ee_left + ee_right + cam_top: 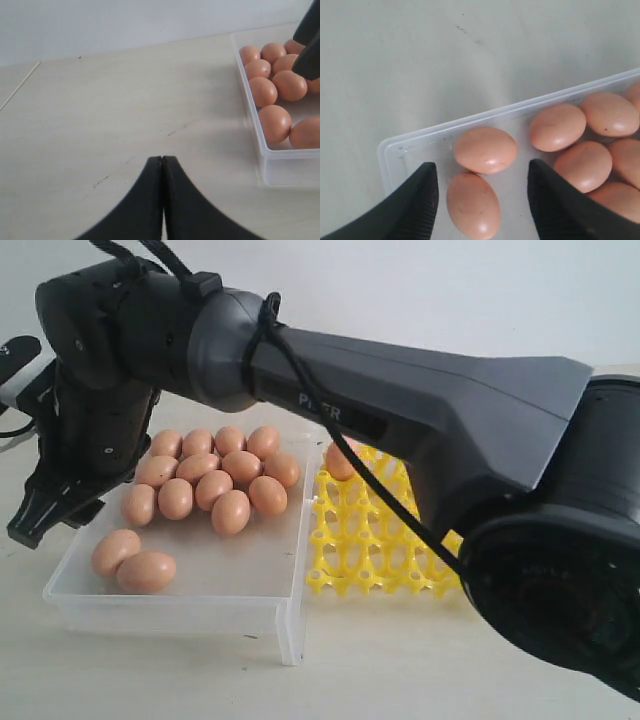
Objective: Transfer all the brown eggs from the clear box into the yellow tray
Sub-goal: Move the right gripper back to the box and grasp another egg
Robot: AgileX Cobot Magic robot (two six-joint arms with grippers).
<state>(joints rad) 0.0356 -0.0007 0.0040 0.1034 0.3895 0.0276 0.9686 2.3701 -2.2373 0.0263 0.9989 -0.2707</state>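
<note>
The next pick is the step in hand. The right claw (pixel 481 167) hangs half open over the 7 o'clock corner of the clear box (pixel 285 600), above two stray brown eggs (pixel 485 149). The next move calls for a straight drop around one of them only (they lie touching, or nearly so), then a gentle close. The other eggs huddle toward the box's 12 o'clock side. One egg (pixel 340 462) sits in the yellow tray (pixel 370 555), which stands at 3 o'clock of the box. The shells look smooth and reddish-brown. The left claw (pixel 162 165) is pressed shut over the surface (pixel 100 100).
</note>
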